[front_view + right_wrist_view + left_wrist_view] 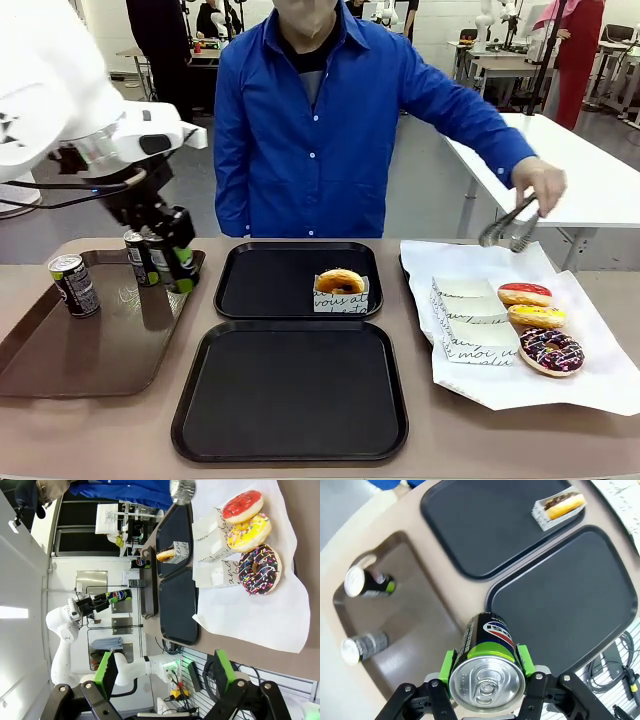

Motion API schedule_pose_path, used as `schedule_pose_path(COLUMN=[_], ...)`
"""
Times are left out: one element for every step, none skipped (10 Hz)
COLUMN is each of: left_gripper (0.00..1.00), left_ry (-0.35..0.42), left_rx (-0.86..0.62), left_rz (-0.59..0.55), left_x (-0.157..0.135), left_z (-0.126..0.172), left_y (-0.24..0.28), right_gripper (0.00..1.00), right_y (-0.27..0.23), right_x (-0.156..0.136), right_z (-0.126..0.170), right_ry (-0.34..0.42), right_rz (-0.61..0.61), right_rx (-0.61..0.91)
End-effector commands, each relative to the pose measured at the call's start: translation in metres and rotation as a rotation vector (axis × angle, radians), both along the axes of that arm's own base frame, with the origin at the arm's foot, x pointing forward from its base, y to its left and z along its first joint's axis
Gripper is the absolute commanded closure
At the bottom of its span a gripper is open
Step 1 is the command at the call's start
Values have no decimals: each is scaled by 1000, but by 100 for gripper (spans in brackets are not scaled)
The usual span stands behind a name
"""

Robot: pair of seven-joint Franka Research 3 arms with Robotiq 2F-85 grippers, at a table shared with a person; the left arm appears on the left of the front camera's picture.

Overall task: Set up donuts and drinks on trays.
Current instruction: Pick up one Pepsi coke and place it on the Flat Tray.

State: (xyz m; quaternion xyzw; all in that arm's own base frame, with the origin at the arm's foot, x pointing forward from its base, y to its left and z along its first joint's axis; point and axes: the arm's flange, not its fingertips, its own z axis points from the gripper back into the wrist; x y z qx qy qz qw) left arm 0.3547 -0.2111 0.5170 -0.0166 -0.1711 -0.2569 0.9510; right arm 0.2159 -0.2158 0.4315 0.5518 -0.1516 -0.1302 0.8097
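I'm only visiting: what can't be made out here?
- Front view: held can, mostly behind the left jaws, label unreadable.
- Front view: boxed donut, lower half behind its box.
- Right wrist view: tongs, blurred, cut off by the top edge.
- Right wrist view: can on the brown tray, too small.

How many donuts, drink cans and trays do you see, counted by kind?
Donuts: 4 (golden donut, red donut, yellow donut, chocolate-sprinkle donut)
Drink cans: 3, one in the left gripper
Black trays: 2
Brown tray: 1
Total: 10
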Motion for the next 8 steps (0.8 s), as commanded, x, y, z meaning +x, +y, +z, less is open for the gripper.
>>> schedule_pose_path(left_gripper=[42, 42, 42, 42, 42, 42, 42, 42], left_ry=[-12, -23, -15, -10, -7, -7, -7, -7], left_rx=[-28, -39, -47, -40, -20, -20, -20, -20], left_rz=[-72, -83, -71, -52, -59, -59, -59, -59], left_x=[25, 34, 42, 48, 32, 32, 32, 32], left_z=[-2, -4, -7, -5, -11, -11, -11, -11], left_y=[-21, -31, -38, -43, -33, -33, -33, -33], right_gripper=[0, 0, 0, 0, 0, 0, 0, 0], right_y=[-1, -1, -1, -1, -1, -1, -1, -1], right_x=[-2, -2, -2, -2, -2, -2, -2, -2], right_z=[0, 0, 0, 0, 0, 0, 0, 0], right_ry=[-11, -11, -11, -11, -11, -11, -11, -11], right_rz=[5, 5, 5, 5, 5, 5, 5, 5], right_rx=[14, 14, 14, 14, 14, 14, 14, 14])
